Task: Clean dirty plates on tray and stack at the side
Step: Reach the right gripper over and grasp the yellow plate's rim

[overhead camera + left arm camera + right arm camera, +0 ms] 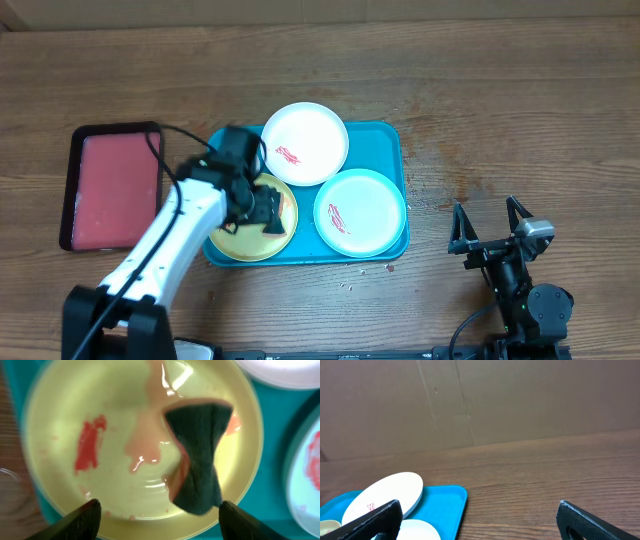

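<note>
One wooden surface (500, 100) w/ 2 trays on it: the big teal tray (388, 140) about mid-surface, and a smaller pink-red tray (112, 187) to its left, apart from it. 3 plates, all on the teal tray, each w/ a red smear: white plate (305, 143) at the far edge, light blue plate (360, 213) near-right, yellow-green plate (238, 242) near-left and partly under the L arm. 2 arms: the L arm reaches in from the near-left corner, wrist bent down over the yellow-green plate. The R arm sits right of the teal tray, well clear of it. 1 dark sponge (200, 460), pinched at the waist, lies on the yellow-green plate beside a pinkish wet patch. L tool (160, 521) is spread wide above that plate, clamping nothing. R tool (487, 208) is likewise wide apart and empty.
</note>
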